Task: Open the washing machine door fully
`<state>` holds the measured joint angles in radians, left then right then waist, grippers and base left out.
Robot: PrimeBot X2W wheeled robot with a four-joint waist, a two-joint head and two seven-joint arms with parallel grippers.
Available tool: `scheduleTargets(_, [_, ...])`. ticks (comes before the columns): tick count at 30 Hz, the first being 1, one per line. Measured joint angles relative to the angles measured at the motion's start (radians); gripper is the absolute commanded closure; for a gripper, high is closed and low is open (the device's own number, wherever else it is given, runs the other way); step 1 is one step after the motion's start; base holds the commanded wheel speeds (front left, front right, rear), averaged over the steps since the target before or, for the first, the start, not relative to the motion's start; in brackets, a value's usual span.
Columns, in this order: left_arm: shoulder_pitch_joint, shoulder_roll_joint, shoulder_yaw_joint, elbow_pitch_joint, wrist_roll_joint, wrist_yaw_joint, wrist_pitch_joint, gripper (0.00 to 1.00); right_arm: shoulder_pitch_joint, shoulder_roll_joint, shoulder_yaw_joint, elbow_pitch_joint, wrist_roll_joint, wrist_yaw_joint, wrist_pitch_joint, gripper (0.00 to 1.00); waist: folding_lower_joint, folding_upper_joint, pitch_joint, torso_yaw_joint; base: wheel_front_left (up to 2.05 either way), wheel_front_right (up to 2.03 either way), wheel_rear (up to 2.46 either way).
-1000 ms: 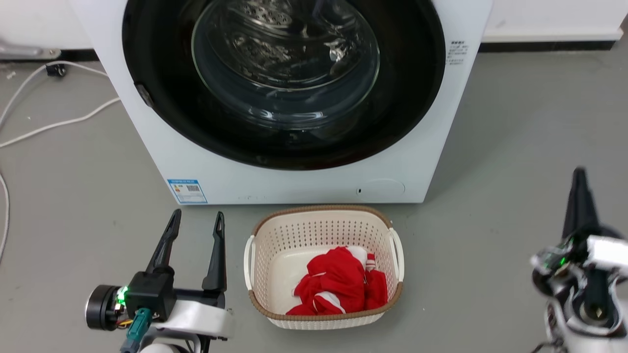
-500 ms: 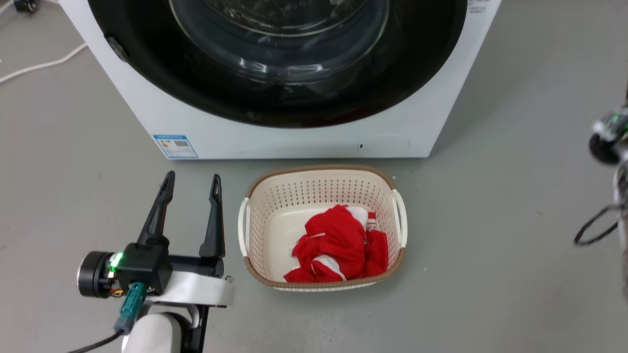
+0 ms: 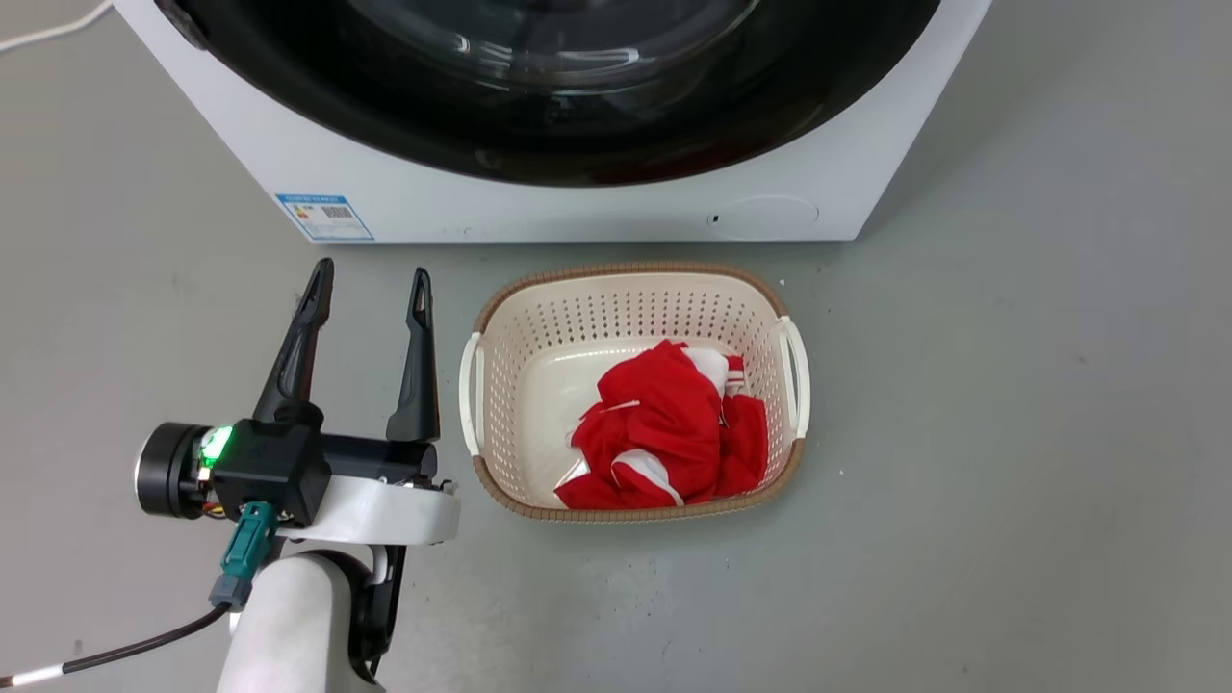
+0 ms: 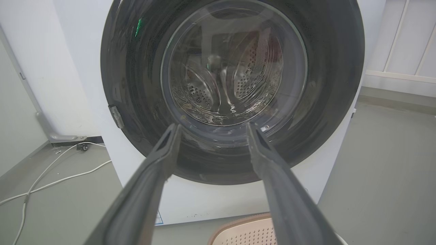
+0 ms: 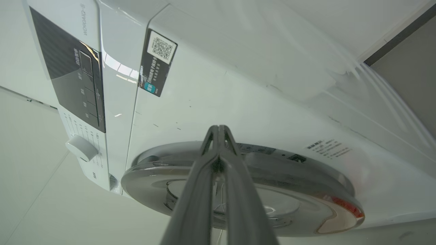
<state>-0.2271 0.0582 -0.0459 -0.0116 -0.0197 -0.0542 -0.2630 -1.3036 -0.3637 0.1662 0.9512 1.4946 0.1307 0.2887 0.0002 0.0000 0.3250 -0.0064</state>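
Note:
The washing machine door (image 4: 136, 85) is a glossy black disc with a clear glass bowl in its centre, and it stands out from the white machine front. Its lower arc runs along the top of the head view (image 3: 577, 144). My left gripper (image 3: 371, 279) hovers well above the floor, left of the basket, open and holding nothing. In the left wrist view its fingers (image 4: 213, 127) point at the lower part of the glass. My right gripper (image 5: 219, 131) is shut on nothing, with its tips pointing at the rim of the door (image 5: 306, 177), seen edge-on. I cannot tell whether they touch.
A cream laundry basket (image 3: 500, 318) holding a red and white cloth (image 3: 664, 433) stands on the grey floor just in front of the machine. White cables (image 4: 51, 180) trail on the floor to the machine's left. The control panel (image 5: 75, 78) and a white knob (image 5: 80, 148) sit above the door.
The head camera has tilted downward, so the machine has slid up the picture. My right gripper rose along the right edge and left the head view. The left gripper stayed open as it moved a little.

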Motion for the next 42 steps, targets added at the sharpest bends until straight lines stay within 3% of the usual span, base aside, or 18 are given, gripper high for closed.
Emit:
scheduleTargets(2, [-0.017,0.0,-0.003,-0.01,0.007,0.002,0.0,0.0,-0.114,0.019,0.065,0.072,-0.058,0.0,0.088,1.0,0.0,0.0,0.034,0.005,0.0,0.0,0.0])
scheduleTargets(5, [-0.026,0.0,-0.004,-0.016,0.008,0.005,0.0,0.0,-0.17,0.041,0.101,0.108,-0.092,0.0,0.133,1.0,0.0,0.0,0.061,0.01,0.0,0.0,0.0])
scheduleTargets(18, [-0.074,-0.001,-0.021,-0.04,0.009,0.014,0.0,0.0,-0.318,0.082,0.147,0.229,-0.184,0.0,0.137,1.0,-0.0001,0.0,0.165,0.037,0.0,0.0,0.0])
scheduleTargets(26, [-0.086,-0.002,-0.027,-0.037,0.007,0.02,0.0,0.0,-0.333,0.098,0.142,0.24,-0.18,0.0,0.191,1.0,-0.0001,0.0,0.186,0.046,0.0,0.0,0.0])
scheduleTargets(42, [-0.073,-0.004,-0.03,-0.002,-0.002,0.025,0.0,0.0,-0.153,0.11,0.13,0.117,-0.101,0.0,0.495,1.0,-0.0001,0.0,0.089,0.035,0.0,0.0,0.0])
